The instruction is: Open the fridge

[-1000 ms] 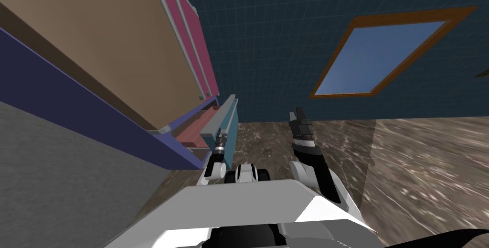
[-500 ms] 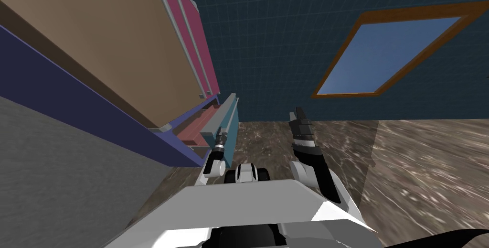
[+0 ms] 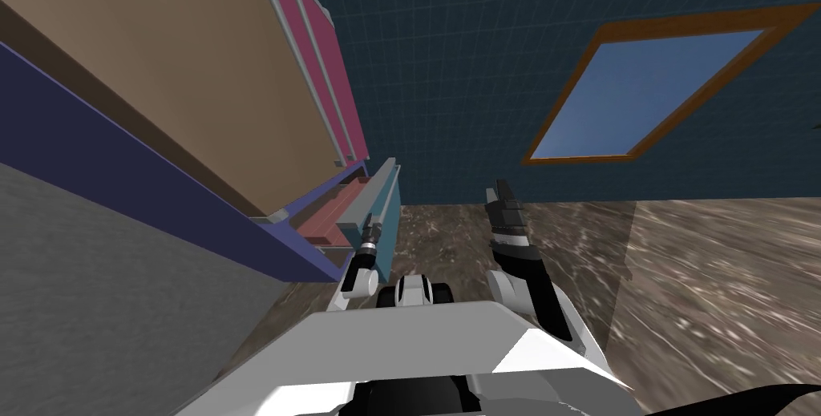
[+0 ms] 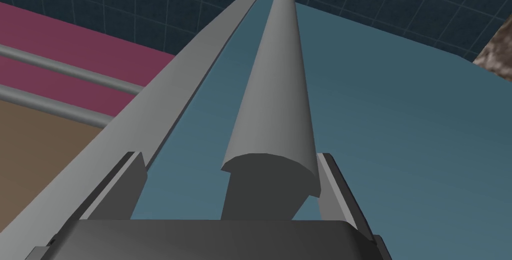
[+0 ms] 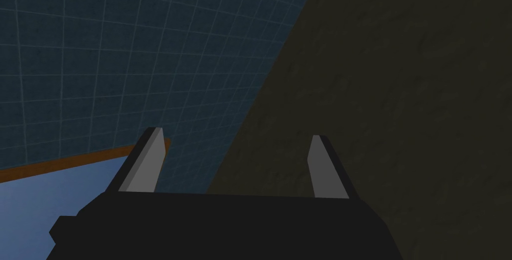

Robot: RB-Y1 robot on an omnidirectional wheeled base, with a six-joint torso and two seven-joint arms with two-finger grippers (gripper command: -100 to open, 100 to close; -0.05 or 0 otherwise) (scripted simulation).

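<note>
The fridge door [image 3: 388, 227], low on our left, already stands ajar, and its handle [image 4: 275, 81] lies between the spread, unclenched fingers of our left gripper [image 4: 228, 155], so most of the swing is left to do, while our right gripper [image 5: 236, 134] hangs open, well apart.

The fridge door [image 3: 389, 223], a teal panel with a grey edge strip, stands ajar from the dark blue fridge body [image 3: 120, 171], baring reddish shelves [image 3: 325, 227]; a long rounded grey handle [image 4: 272, 96] runs along its face
</note>
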